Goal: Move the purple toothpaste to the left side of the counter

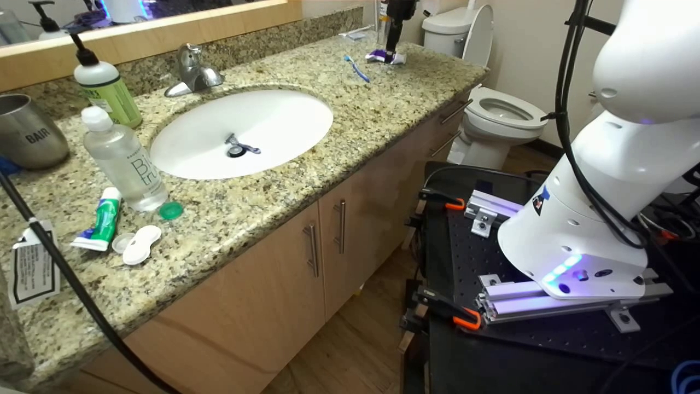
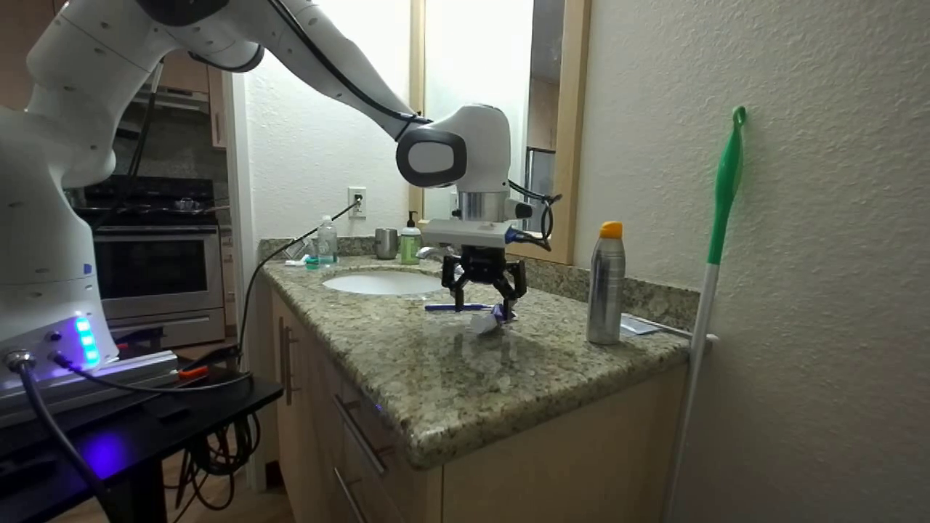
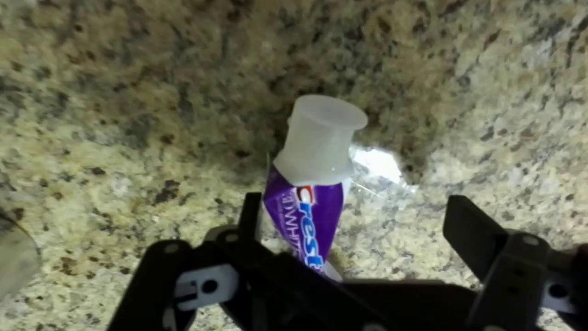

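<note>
A bathroom, most likely in a home. A speckled granite counter [image 1: 235, 208] surrounds a white oval sink [image 1: 290, 126] with a chrome faucet [image 1: 194, 74], and a wood-framed mirror [image 2: 479, 65] hangs above. On the counter are a pump bottle [image 1: 109, 90] and a blue toothbrush [image 1: 357, 70]. Past its end stands a white toilet [image 1: 503, 123], lid [image 1: 479, 35] raised. In an exterior view, a kitchen oven [image 2: 156, 265] shows beyond the wall [image 2: 320, 131].

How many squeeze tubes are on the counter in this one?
2: the purple toothpaste at the open gripper and, past the sink, a green tube beside the clear bottle. Others may be hidden from view.
</note>
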Motion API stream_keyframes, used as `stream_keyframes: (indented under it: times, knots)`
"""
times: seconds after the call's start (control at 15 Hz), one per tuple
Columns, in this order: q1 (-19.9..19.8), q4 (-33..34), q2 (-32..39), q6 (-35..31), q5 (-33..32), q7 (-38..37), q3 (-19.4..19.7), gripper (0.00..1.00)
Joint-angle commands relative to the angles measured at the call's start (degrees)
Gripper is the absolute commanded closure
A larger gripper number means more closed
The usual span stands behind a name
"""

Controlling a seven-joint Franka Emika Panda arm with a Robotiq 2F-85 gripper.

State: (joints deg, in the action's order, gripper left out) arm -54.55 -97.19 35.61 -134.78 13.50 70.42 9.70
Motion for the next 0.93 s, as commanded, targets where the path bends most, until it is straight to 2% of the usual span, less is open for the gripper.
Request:
stream_keyframes:
  times: [0.0,0.2,0.33,0.87]
  knots:
    - [-0.83,0.43,0.64,-0.06,-0.37,-1.06,-1.57,0.00]
    - [-0.93,1.05,1.40,-0.11,-0.19,-1.70,-1.97,0.00]
    - [-1.01,1.87,1.81,0.68,-0.49,-1.77,-1.99,0.26]
    - [-0.95,1.30,1.27,-1.12,-0.27,-1.65,-2.22,0.82]
